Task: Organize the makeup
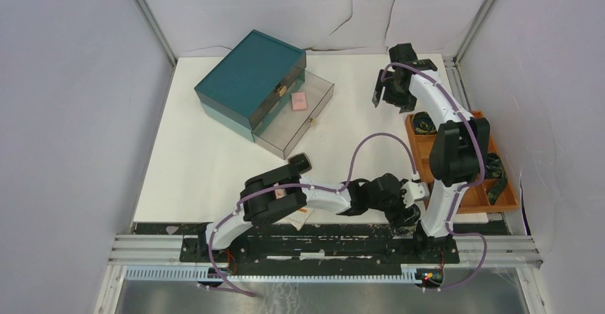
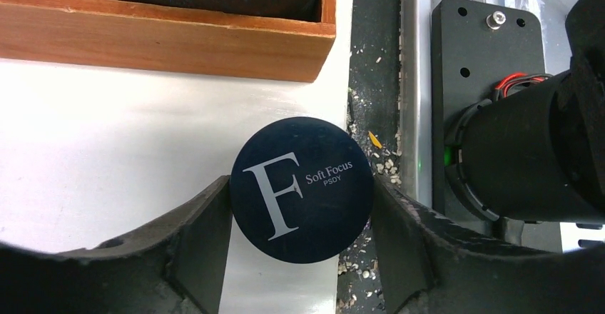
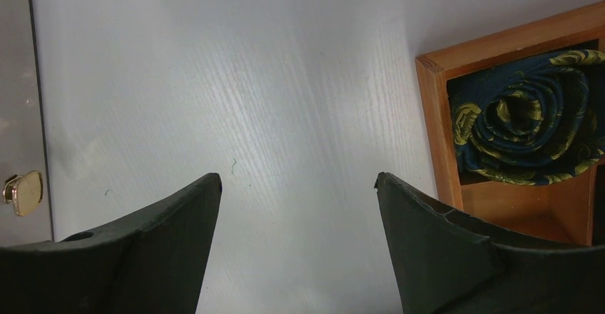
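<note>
Straddling dark-blue round tin (image 2: 301, 189) at table (image 2: 107, 128) edge, left gripper (image 2: 300, 203) pinched its sides; likely rigid, light, slippery, so best held across diameter. Right gripper (image 3: 298, 182) hung spread, empty.

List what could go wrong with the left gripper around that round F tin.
The F tin is round and smooth; it may squirt from the left gripper.
It sits partly off the white table over the gritty dark strip; a nudge could tip it.
The wooden tray and right arm's base are close; a lift may clip either.
</note>
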You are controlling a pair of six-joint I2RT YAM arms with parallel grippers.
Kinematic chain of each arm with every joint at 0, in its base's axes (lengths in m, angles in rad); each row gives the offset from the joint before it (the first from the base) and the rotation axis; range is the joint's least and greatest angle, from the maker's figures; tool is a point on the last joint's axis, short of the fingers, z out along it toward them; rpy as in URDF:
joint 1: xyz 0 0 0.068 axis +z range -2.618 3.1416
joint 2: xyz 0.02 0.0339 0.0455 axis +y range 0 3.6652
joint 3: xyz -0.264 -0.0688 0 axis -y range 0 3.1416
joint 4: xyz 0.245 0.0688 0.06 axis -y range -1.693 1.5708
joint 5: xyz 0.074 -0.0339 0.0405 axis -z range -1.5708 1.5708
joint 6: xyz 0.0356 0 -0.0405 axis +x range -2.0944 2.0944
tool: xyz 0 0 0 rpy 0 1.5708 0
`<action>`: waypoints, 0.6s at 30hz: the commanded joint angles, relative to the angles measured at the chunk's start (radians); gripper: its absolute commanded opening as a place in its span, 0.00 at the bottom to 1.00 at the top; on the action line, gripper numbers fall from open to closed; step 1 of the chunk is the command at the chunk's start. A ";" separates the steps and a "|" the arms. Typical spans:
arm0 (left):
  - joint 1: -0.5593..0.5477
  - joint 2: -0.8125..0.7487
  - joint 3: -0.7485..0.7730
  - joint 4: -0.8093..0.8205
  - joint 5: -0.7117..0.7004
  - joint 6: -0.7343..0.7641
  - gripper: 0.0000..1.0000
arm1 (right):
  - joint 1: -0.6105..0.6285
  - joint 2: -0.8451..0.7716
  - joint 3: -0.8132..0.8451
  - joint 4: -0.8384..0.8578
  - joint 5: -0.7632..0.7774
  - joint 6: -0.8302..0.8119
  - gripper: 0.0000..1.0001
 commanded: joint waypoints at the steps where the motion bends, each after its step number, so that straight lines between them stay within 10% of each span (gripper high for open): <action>1: -0.009 0.045 0.028 -0.011 0.029 -0.046 0.56 | -0.015 0.003 -0.009 0.024 0.011 -0.018 0.86; 9: 0.036 0.021 -0.029 -0.063 -0.048 -0.041 0.30 | -0.025 0.010 -0.013 0.030 -0.015 -0.006 0.86; 18: 0.241 -0.122 -0.192 -0.114 -0.065 -0.057 0.28 | -0.027 0.012 -0.026 0.042 -0.042 0.022 0.85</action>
